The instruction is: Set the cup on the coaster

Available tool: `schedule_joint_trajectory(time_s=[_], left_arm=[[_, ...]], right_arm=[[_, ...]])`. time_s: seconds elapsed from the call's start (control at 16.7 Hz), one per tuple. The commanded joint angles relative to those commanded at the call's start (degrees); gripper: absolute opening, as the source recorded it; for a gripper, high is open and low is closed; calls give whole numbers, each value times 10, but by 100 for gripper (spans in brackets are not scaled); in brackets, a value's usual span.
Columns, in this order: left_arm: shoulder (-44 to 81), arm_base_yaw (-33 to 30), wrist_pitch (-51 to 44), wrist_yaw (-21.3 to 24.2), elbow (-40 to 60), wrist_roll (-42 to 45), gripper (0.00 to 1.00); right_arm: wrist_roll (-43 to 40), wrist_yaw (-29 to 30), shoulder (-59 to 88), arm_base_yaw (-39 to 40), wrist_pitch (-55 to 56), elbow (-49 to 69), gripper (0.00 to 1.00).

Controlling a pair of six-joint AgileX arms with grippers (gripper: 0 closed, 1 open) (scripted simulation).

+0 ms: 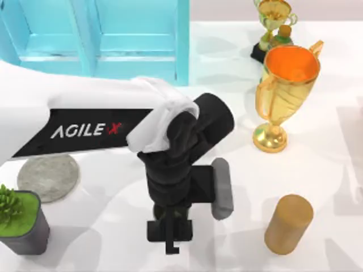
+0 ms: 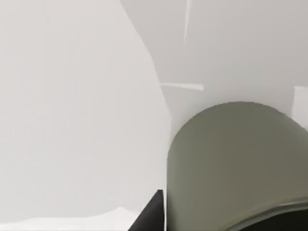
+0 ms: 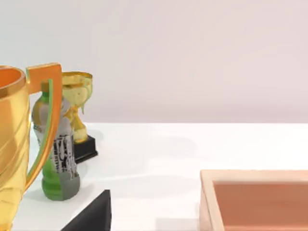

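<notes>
The cup (image 2: 236,168), an olive-grey tumbler, sits hard against the camera in the left wrist view, with one dark finger (image 2: 153,214) pressed to its side. My left gripper (image 1: 170,231) reaches over the front middle of the table and is shut on the cup, which the arm hides from above. The coaster (image 1: 48,175), a flat mottled grey disc, lies at the table's left, well to the left of the gripper and partly under the arm. In the right wrist view, one dark fingertip (image 3: 94,214) of my parked right gripper sits far out to the side, with the gripper open.
A dark pot with a green plant (image 1: 20,218) stands just in front of the coaster. A tan cylinder (image 1: 289,222) is at front right, with a large gold trophy (image 1: 283,85) behind it. A small trophy (image 1: 272,17), green bottle (image 3: 57,159), blue cabinet (image 1: 96,34) and wooden tray (image 3: 255,197) are farther off.
</notes>
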Motion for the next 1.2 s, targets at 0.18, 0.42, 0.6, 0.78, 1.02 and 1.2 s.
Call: schedule_joint_trajectory(time_s=[0.18,0.42,0.6,0.78,1.02,1.2], left_arm=[[-3,51,-28,3,19,-52,0],[-17,163,-65,8,43,-202,0],[-27,262,-91,11,58,-341,0],[-40,350,-121,15,75,-441,0],[-57,397,-144,19,87,-489,0],[-54,395,-143,18,86,-487,0]], right_arm=[[0,0,0,0,0,0,100],[0,0,0,0,0,0,100],[0,0,0,0,0,0,100],[0,0,0,0,0,0,100],[0,0,0,0,0,0,100],[0,0,0,0,0,0,100]])
